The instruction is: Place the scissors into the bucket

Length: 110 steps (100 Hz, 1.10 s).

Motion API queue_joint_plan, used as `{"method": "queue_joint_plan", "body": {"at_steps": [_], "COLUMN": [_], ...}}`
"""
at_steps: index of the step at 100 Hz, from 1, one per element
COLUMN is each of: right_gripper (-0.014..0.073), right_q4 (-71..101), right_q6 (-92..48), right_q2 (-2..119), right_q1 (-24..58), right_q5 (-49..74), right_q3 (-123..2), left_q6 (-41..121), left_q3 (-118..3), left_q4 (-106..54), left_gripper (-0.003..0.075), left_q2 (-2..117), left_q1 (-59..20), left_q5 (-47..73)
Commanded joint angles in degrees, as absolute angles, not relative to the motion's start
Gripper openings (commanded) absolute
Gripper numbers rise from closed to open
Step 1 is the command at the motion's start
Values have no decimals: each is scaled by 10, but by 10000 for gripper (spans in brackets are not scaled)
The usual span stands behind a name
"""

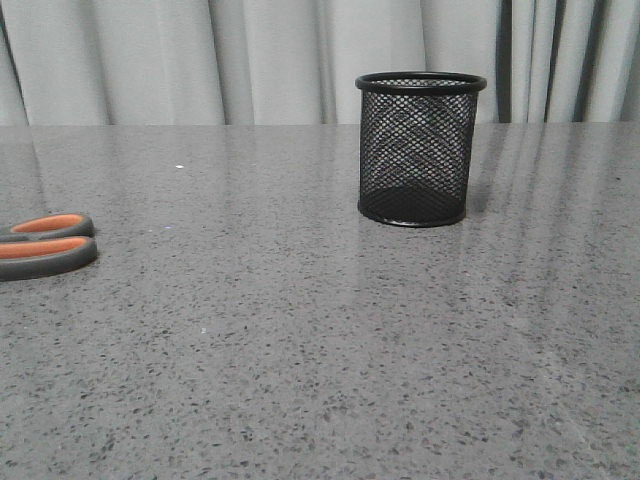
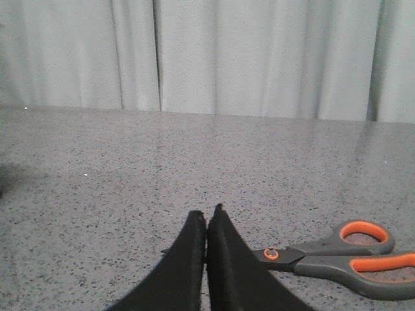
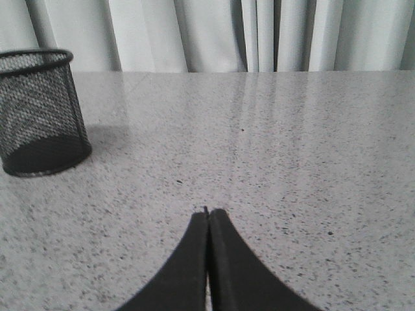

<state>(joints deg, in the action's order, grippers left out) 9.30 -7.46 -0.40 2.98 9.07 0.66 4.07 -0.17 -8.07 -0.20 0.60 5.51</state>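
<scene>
The scissors (image 1: 45, 247) lie flat at the table's far left edge in the front view; only their grey, orange-lined handle loops show there. In the left wrist view the scissors (image 2: 337, 256) lie on the table just beyond my left gripper (image 2: 207, 217), which is shut with its fingers pressed together. The fingers hide most of the blades. The black mesh bucket (image 1: 418, 150) stands upright at the back, right of centre, and looks empty. It also shows in the right wrist view (image 3: 40, 110). My right gripper (image 3: 207, 212) is shut and empty, well apart from the bucket. Neither gripper shows in the front view.
The grey speckled table (image 1: 320, 350) fills the scene. Pale curtains (image 1: 250, 60) hang behind its far edge. A small white speck (image 1: 179, 166) lies on the table at the back left.
</scene>
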Motion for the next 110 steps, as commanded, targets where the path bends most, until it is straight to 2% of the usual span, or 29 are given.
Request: {"method": "queue_joint_plan", "body": {"at_steps": [1,32,53,69,92,110], "right_gripper": [-72,-72,-72,-71,-53,-53], "right_q4": [130,222,390,406,398,341], "right_q6": [-76,-76,-76,-76,-77,-77], "right_q2": [-19,-19,-19,-18,9,115], "right_q1": [26,26,26,26,26,26], "right_q5": [30,-15,-35,-17,49,146], "right_q3": [16,16,15,-7,-77,-172], "left_q6": [37,37,37,37,37,47], "left_q3": [15,15,11,-9,-99,-212], "left_q4": [-119,-218,-411,-521,-458,-334], "left_gripper": [-21,-21,-21,-21,-21,-21], "left_q2": [-16,-16,-16,-16,-6,64], "left_q1": [1,1,1,1,1,1], "left_q5": [9,0,-29,-22,36,155]}}
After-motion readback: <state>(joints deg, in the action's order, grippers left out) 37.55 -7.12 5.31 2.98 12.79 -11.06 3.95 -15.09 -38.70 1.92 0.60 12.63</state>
